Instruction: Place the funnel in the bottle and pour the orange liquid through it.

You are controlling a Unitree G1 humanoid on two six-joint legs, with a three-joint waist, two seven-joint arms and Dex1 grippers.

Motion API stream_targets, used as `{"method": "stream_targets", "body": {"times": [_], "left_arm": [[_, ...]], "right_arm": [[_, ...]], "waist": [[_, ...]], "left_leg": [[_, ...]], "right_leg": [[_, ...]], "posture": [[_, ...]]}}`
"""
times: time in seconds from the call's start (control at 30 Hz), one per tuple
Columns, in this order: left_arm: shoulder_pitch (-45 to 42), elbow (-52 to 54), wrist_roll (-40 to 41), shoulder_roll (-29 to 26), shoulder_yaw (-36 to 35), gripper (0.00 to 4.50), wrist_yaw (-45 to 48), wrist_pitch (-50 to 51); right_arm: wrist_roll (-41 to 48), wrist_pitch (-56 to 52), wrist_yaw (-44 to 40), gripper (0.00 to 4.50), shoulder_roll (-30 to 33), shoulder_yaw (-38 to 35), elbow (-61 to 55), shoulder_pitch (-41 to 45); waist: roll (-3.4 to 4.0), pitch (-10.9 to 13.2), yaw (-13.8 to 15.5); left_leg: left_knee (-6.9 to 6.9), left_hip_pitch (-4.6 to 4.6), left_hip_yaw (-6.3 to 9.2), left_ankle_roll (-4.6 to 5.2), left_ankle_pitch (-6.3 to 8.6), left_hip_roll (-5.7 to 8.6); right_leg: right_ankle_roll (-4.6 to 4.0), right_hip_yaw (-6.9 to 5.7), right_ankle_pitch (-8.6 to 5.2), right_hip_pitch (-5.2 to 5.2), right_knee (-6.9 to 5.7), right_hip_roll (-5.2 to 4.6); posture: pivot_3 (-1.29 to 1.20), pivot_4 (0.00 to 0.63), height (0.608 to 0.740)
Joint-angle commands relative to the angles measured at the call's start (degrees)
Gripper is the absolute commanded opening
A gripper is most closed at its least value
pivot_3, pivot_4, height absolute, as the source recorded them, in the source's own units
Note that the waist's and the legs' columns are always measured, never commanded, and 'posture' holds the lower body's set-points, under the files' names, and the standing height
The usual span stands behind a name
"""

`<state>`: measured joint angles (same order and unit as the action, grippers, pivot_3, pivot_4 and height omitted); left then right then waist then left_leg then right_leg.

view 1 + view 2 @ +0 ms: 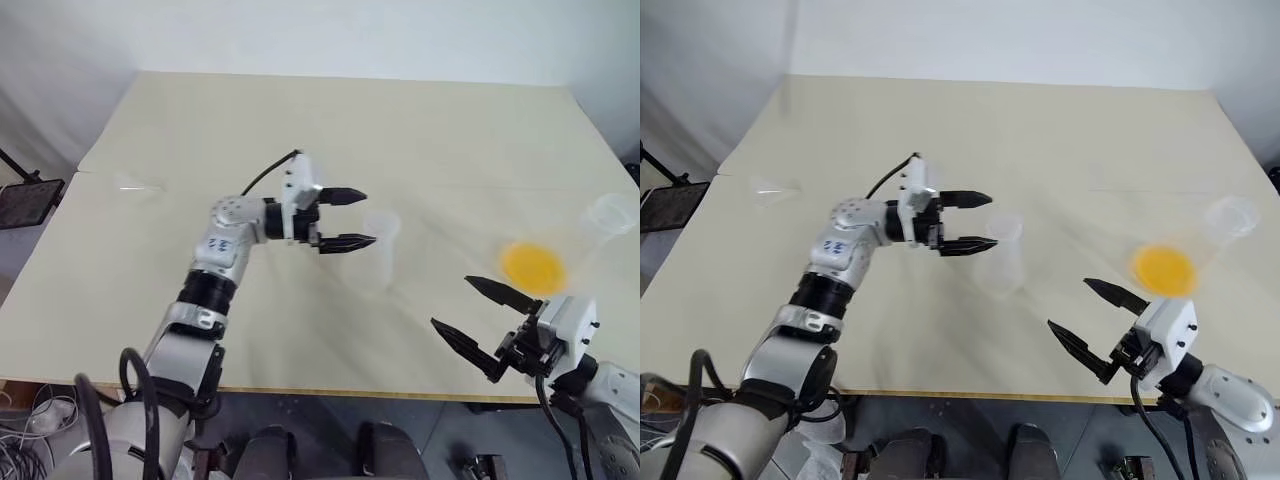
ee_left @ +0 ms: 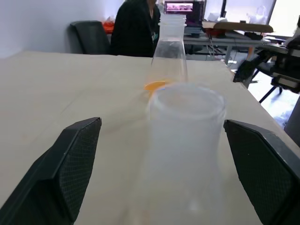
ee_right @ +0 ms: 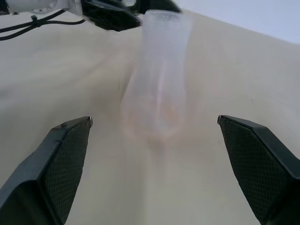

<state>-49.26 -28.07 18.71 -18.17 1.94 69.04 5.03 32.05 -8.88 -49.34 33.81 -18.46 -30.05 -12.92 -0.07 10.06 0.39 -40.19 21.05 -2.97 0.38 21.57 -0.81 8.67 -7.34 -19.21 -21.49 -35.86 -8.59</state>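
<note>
No legible text, label, brand, number or sign appears on any surface. Small dark markings on the white casing of the left arm [image 1: 218, 243], behind the left gripper [image 1: 348, 219], are too small to read. A lit monitor [image 2: 180, 7] far beyond that gripper shows nothing readable.

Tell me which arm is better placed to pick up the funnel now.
The left, probably. The funnel lies at the table's left edge, on the left arm's side; the open left gripper sits beside the bottle. The right gripper, open, is far across, near the flask.
</note>
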Motion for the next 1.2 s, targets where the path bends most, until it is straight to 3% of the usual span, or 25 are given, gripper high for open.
{"method": "stream_targets", "body": {"times": [0.03, 0.4, 0.57, 0.7, 0.83, 1.0, 1.2], "left_arm": [[2.95, 6.39, 3.1, -2.97, -5.78, 4.44, -2.6, -1.43], [28.49, 23.84, 7.62, -11.54, -20.01, 4.44, -13.94, 2.33], [44.06, 32.19, 10.6, -9.91, -32.8, 4.44, -24.93, 2.25], [50.45, 35.56, 10.99, -6.74, -39.03, 4.44, -33.62, 1.15], [53.27, 35.97, 11.07, -4.65, -42.76, 4.44, -39.76, 0.43], [53.43, 34.94, 10.04, -3.82, -42.16, 4.44, -44.03, 0.16], [47.11, 31.59, 9.18, -5.03, -39.74, 4.44, -49.66, 2.16]], "right_arm": [[1.25, -0.07, -1.4, 4.5, 0.91, 2.01, 0.53, 3.72], [1.77, -2.02, -5.93, 4.5, 0.56, 10.06, 7.98, 17.58], [3.24, -3.6, -7.92, 4.5, 0.23, 12.42, 8.97, 22.61], [3.32, -4.18, -8.32, 4.5, 0.29, 12.52, 9.73, 23.15], [3.97, -5.17, -8.54, 4.5, 0.56, 12.58, 9.73, 23.05], [3.75, -5.21, -8.09, 4.5, 0.48, 12.11, 9.36, 23.05], [3.03, -4.63, -6.97, 4.5, 0.51, 11.48, 8.62, 21.87]], "waist": [[0.0, 0.0, -0.25], [0.0, 0.0, -0.22], [0.0, 0.0, -0.97], [-0.02, -0.01, -0.15], [-0.09, -0.05, 0.12], [-0.09, -0.05, 0.0], [-0.1, -0.06, 0.0]], "left_leg": [[-0.01, 0.01, 0.03, 0.0, 0.0, 0.0], [-0.09, 0.03, 0.71, 0.0, 0.0, 0.03], [-0.04, 0.01, 0.73, 0.0, 0.0, -0.01], [-0.08, -0.02, 0.77, -0.01, 0.0, 0.02], [-0.12, -0.02, 0.83, 0.0, 0.01, 0.04], [-0.11, -0.02, 0.79, 0.0, 0.01, 0.05], [-0.11, -0.03, 0.8, 0.0, 0.01, 0.05]], "right_leg": [[0.0, -0.01, 0.0, 0.0, -0.01, 0.0], [0.0, -0.02, 0.0, 0.06, -0.08, -0.05], [0.0, -0.02, 0.0, 0.06, -0.05, -0.07], [0.0, 0.0, 0.0, 0.13, -0.06, -0.09], [0.0, 0.02, 0.0, 0.2, -0.03, -0.11], [0.0, 0.01, 0.0, 0.19, -0.03, -0.11], [0.0, -0.01, 0.0, 0.19, -0.05, -0.09]], "posture": [[0.0, 0.15, 0.74], [0.0, 0.15, 0.74], [0.0, 0.15, 0.74], [0.0, 0.15, 0.74], [0.0, 0.15, 0.74], [0.0, 0.15, 0.74], [0.0, 0.15, 0.74]]}}
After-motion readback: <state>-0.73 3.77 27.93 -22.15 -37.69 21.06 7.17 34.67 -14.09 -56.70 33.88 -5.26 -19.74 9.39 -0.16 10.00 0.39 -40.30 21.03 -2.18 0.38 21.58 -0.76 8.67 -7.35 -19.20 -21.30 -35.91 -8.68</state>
